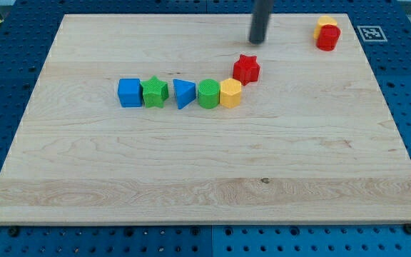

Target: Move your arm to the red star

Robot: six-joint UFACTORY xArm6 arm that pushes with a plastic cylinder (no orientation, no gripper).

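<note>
The red star (pixel 246 68) lies on the wooden board (pixel 205 164), above the middle, at the upper right end of a row of blocks. My tip (pixel 257 41) is a dark rod end just above and slightly right of the red star, a short gap away and not touching it.
A row runs left from the star: yellow hexagon (pixel 230 93), green cylinder (pixel 208 94), blue triangle (pixel 183 93), green star (pixel 154 92), blue cube (pixel 129 93). A red block (pixel 327 38) with a yellow block (pixel 325 23) behind it sits at the top right, near a marker tag (pixel 371 33).
</note>
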